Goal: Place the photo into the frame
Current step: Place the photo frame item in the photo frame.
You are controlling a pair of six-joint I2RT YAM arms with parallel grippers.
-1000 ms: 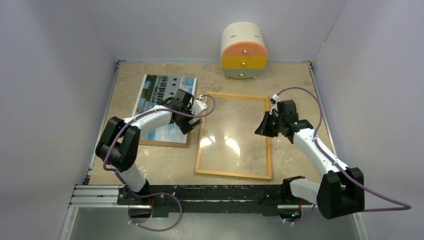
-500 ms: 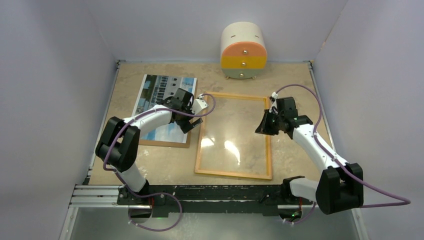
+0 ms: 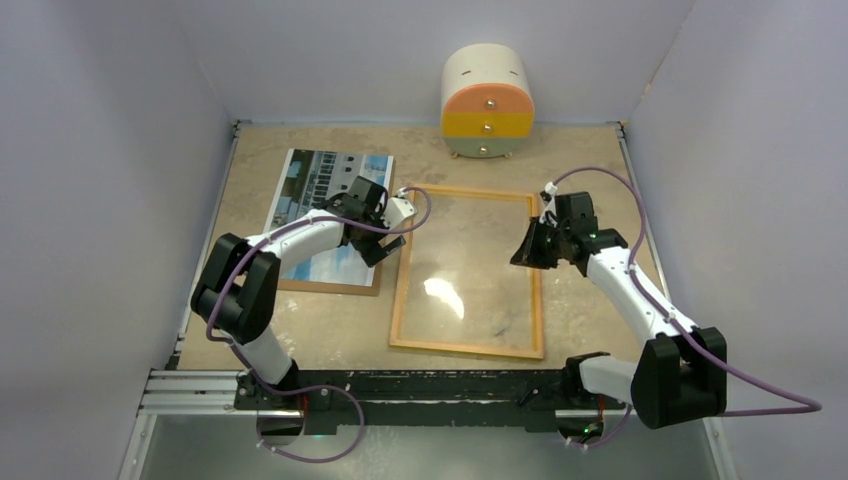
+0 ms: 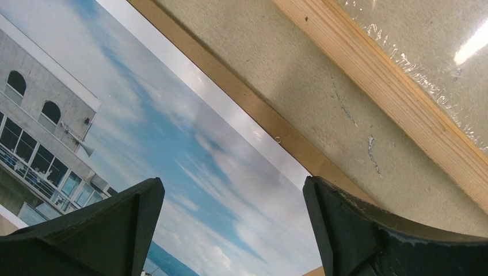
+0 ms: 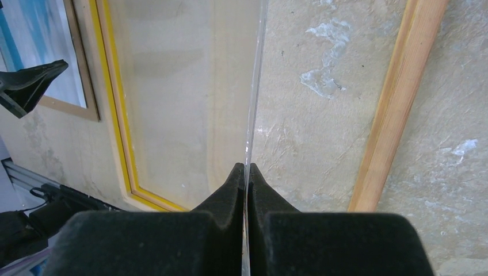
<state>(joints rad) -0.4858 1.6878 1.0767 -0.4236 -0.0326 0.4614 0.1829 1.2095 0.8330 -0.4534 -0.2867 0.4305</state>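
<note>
Glare has slid across the wooden rectangular frame's (image 3: 467, 348) clear glass pane (image 3: 465, 270), so the right end effector (image 5: 246, 170) pinching it is tilting it. The glossy building photo (image 4: 172, 144) waits beneath the wide-open, empty left end effector (image 4: 231, 185).

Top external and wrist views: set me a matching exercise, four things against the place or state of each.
1 photo
2 frame
3 left end effector
4 right end effector

A shut on the clear pane at its edge
B lying flat beside the brown board
C open, over the photo
D face up on the brown board

Pairs: 1-D, 2-B, 3-C, 4-A
</note>
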